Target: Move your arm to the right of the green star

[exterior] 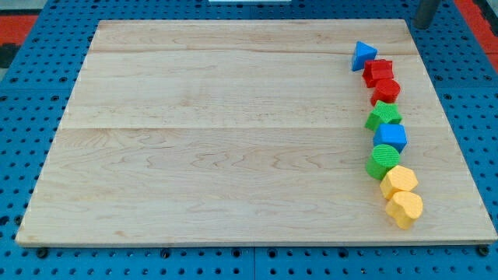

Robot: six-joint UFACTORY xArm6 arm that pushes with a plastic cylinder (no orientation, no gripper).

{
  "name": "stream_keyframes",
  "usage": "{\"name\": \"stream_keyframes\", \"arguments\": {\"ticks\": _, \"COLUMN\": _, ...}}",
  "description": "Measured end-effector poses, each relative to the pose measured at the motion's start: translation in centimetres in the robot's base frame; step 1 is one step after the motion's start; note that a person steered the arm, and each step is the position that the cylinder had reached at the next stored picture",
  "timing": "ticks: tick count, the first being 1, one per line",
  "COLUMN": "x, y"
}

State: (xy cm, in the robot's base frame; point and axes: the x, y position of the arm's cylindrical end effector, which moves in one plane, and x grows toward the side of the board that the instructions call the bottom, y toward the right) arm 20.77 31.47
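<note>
The green star lies on the wooden board near its right side, in a column of touching blocks. Above it are a blue triangle, a red block and a second red block. Below it are a blue cube, a green round block, a yellow block and a yellow heart. My tip shows at the view's top right, by the board's top right corner. It is well beyond and a little right of the star and touches no block.
The board rests on a blue pegboard table that surrounds it on all sides. A red strip shows at the view's top right corner.
</note>
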Motion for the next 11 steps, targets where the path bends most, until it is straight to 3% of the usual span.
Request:
{"name": "stream_keyframes", "arguments": {"ticks": 3, "x": 3.0, "y": 3.0}}
{"name": "stream_keyframes", "arguments": {"ticks": 5, "x": 16.9, "y": 0.6}}
{"name": "stream_keyframes", "arguments": {"ticks": 7, "x": 21.3, "y": -2.9}}
{"name": "stream_keyframes", "arguments": {"ticks": 11, "x": 22.2, "y": -3.8}}
